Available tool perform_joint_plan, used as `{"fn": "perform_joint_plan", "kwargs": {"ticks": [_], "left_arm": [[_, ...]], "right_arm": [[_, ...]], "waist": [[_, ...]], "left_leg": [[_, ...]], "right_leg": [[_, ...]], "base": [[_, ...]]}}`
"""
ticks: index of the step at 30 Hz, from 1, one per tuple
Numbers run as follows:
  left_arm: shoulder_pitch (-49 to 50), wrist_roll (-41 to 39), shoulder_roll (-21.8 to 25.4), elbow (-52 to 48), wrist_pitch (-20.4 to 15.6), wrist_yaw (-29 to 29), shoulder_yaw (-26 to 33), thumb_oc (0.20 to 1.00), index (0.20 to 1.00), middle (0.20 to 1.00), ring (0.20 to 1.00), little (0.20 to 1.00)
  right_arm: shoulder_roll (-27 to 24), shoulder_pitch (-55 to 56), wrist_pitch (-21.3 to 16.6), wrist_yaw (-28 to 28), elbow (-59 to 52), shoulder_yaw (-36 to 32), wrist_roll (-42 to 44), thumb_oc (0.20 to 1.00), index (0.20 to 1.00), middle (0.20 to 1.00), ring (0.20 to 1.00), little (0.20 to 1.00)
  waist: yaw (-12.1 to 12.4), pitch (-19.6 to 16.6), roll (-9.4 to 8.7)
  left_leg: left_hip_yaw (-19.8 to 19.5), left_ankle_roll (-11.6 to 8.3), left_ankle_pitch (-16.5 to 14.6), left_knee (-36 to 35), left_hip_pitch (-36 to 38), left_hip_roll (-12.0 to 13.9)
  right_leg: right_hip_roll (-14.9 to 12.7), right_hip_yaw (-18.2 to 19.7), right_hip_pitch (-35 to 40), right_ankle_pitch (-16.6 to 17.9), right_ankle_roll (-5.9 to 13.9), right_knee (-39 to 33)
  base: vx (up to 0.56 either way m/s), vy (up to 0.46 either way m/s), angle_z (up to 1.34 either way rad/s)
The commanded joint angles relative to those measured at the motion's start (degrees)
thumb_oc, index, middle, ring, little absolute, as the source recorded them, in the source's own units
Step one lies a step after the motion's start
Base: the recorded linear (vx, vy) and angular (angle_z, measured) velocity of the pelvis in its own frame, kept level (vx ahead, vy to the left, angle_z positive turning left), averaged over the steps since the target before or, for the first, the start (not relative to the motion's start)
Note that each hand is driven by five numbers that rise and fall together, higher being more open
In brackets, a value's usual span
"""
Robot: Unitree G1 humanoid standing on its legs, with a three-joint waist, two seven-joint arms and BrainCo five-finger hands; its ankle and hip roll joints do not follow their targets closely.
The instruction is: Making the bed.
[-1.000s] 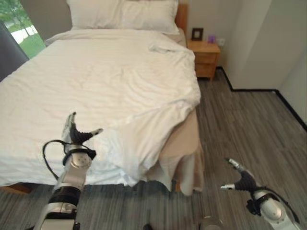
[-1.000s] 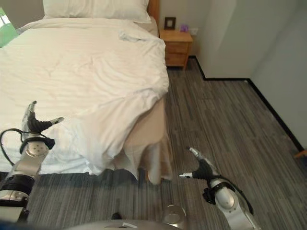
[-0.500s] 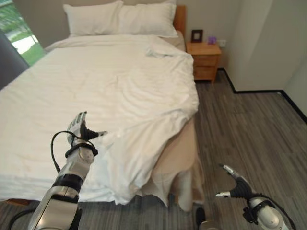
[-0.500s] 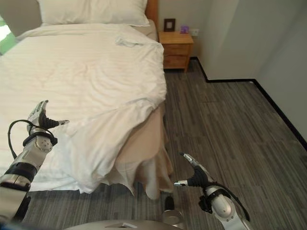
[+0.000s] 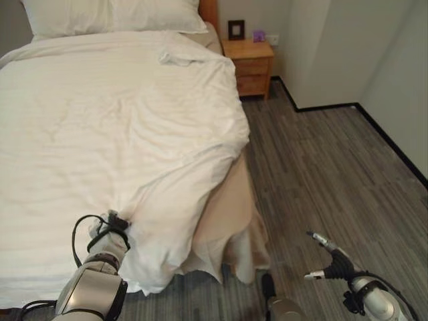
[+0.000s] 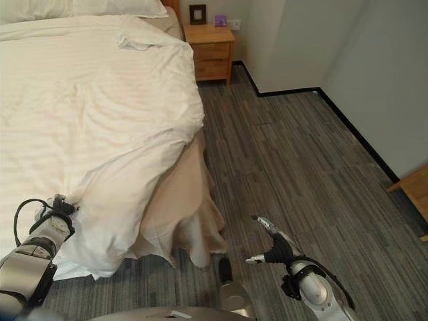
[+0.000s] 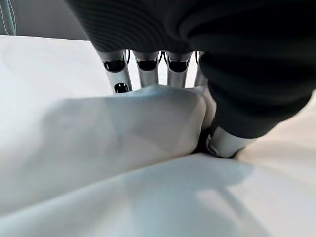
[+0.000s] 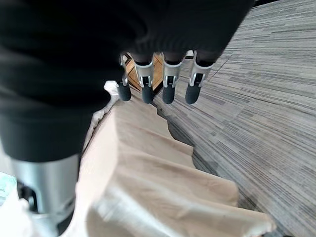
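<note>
A white duvet point(image 5: 120, 120) covers the bed, rumpled and hanging askew over the near right corner, where the beige bed skirt point(image 5: 231, 221) shows. My left hand point(image 5: 112, 226) is pressed into the duvet's near edge. In the left wrist view its fingers point(image 7: 148, 74) reach over a raised fold of the duvet point(image 7: 123, 123) and its thumb point(image 7: 224, 143) presses the fold from the other side, so the cloth is pinched. My right hand point(image 5: 331, 263) hangs low over the floor right of the bed corner, its fingers point(image 8: 163, 79) straight and holding nothing.
Two white pillows point(image 5: 114, 13) lie at the headboard. A wooden nightstand point(image 5: 251, 57) with a small picture frame point(image 5: 235, 29) stands right of the bed by the wall. Grey plank floor point(image 5: 321, 154) runs along the bed's right side. A wooden furniture corner point(image 6: 414, 190) juts in at far right.
The camera has turned to the right. My left hand, earlier open above the duvet, has dropped onto its edge and closed on a fold. The right hand stays open near the floor.
</note>
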Motion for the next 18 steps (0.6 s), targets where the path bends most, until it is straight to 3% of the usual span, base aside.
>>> {"fn": "perform_joint_plan", "kwargs": {"ticks": [1, 5, 7, 8, 10, 11, 14, 17, 18], "left_arm": [[-2.6, -7.1, -0.3, -0.9, -1.5, -1.5, -2.1, 0.2, 0.2, 0.2, 0.2, 0.2], [-5.2, -15.5, -12.2, -20.0, -5.5, 2.7, -8.0, 0.2, 0.2, 0.2, 0.2, 0.2], [-0.9, -19.6, -17.0, -33.1, -7.6, 1.1, -12.4, 0.2, 0.2, 0.2, 0.2, 0.2], [-0.8, -19.6, -16.9, -33.3, -7.4, 1.1, -12.4, 0.2, 0.2, 0.2, 0.2, 0.2], [3.6, -21.9, -19.3, -43.9, -8.8, -2.7, -18.2, 0.2, 0.2, 0.2, 0.2, 0.2], [5.8, -24.6, -20.2, -50.8, -9.7, -7.2, -23.6, 0.2, 0.2, 0.2, 0.2, 0.2], [6.4, -27.1, -20.7, -55.1, -9.7, -11.2, -28.0, 0.2, 0.2, 0.2, 0.2, 0.2], [5.1, -31.8, -22.3, -58.8, -9.2, -16.6, -35.9, 0.2, 0.2, 0.2, 0.2, 0.2], [4.2, -35.0, -24.4, -58.5, -7.8, -21.3, -41.0, 0.2, 0.2, 0.2, 0.2, 0.2]], "right_arm": [[-0.1, -1.8, -1.4, -0.5, -2.3, -0.4, 1.4, 1.0, 1.0, 1.0, 1.0, 1.0], [1.5, -5.6, 0.3, -3.0, 2.5, 2.1, -1.4, 1.0, 1.0, 1.0, 1.0, 1.0], [3.2, -8.7, 1.7, -4.9, 7.6, 3.2, -2.3, 1.0, 1.0, 1.0, 1.0, 1.0], [3.3, -8.8, 1.6, -5.0, 7.8, 3.3, -2.3, 1.0, 1.0, 1.0, 1.0, 1.0], [5.0, -12.6, 3.2, -6.8, 14.5, 4.9, -3.6, 1.0, 1.0, 1.0, 1.0, 1.0], [7.4, -16.5, 4.8, -8.6, 23.9, 7.4, -5.1, 1.0, 1.0, 1.0, 1.0, 1.0], [9.7, -19.0, 6.2, -10.2, 32.6, 9.7, -6.7, 1.0, 1.0, 1.0, 1.0, 1.0], [13.2, -20.6, 7.9, -11.1, 45.7, 11.8, -6.3, 1.0, 1.0, 1.0, 1.0, 1.0], [14.9, -21.4, 8.7, -11.2, 53.7, 12.0, -4.9, 1.0, 1.0, 1.0, 1.0, 1.0]], "waist": [[1.5, 1.8, -1.13], [2.8, 1.8, -0.65], [3.6, 2.0, -0.3], [3.6, 1.8, -0.39], [4.4, 2.2, -0.23], [4.8, 2.5, -0.02], [4.9, 2.8, 0.21], [4.5, 3.5, 0.58], [3.7, 3.9, 1.0]], "left_leg": [[-1.7, -0.4, 0.6, 0.7, -1.1, 1.4], [-4.0, 0.36, 0.6, 0.7, -1.4, 0.7], [-5.1, 0.91, 0.6, 0.7, -1.5, 0.3], [-5.1, 0.91, 0.9, 0.7, -1.8, 0.3], [-5.7, 1.39, 0.8, 0.7, -1.8, -0.1], [-6.1, 1.75, 0.5, 0.7, -1.5, -0.5], [-6.3, 2.0, 0.1, 0.7, -1.2, -0.8], [-6.4, 2.28, -0.3, 0.7, -0.7, -1.3], [-6.2, 2.4, -0.6, 0.7, -0.3, -1.6]], "right_leg": [[-5.4, -1.2, 5.3, -4.2, 5.63, 1.0], [-5.9, -2.6, 6.7, -4.4, 5.19, 1.0], [-6.2, -3.2, 7.4, -4.4, 5.02, 1.0], [-6.2, -3.1, 7.0, -4.2, 4.92, 1.0], [-6.4, -3.3, 7.6, -4.1, 4.81, 1.0], [-6.6, -3.1, 7.9, -4.1, 4.86, 1.0], [-6.8, -2.8, 8.1, -4.1, 4.86, 1.0], [-7.2, -2.2, 8.3, -4.1, 4.98, 1.0], [-7.4, -1.6, 8.3, -4.1, 4.99, 1.0]], "base": [[0.03, -0.011, -0.07], [0.0, -0.034, 0.21], [0.0, -0.021, 0.26], [-0.01, -0.007, 0.3], [-0.02, -0.007, 0.26], [-0.04, -0.007, 0.12], [-0.01, 0.002, 0.04], [0.0, 0.0, 0.0], [0.0, 0.0, 0.0]]}}
